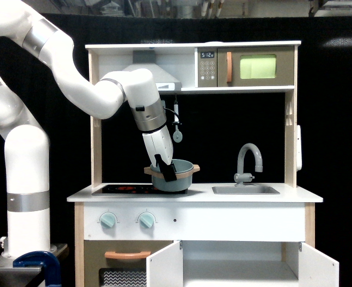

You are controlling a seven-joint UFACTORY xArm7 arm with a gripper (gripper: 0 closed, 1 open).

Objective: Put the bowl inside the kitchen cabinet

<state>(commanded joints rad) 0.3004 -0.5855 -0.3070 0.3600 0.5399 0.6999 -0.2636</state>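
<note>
White arm bends down, hand (165, 171) closed, fingers pointing downward.

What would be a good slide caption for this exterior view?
White robot arm's jaws grip the grey-blue bowl by its rim above the toy kitchen's counter, cabinet doors open below.

The kitchen cabinet (241, 266) stands open at the bottom, its two white doors (164, 266) swung outward to either side, leaving the white compartment between them unblocked from the front; the counter edge (193, 196) overhangs just above that opening. Above the counter, the bowl (173, 176) hangs in the gripper (165, 170) under the range hood (155, 75), a hanging utensil (177, 133) just behind the arm; the faucet (249, 161) rises toward the exterior view's right, with open dark space between it and the bowl.
</note>
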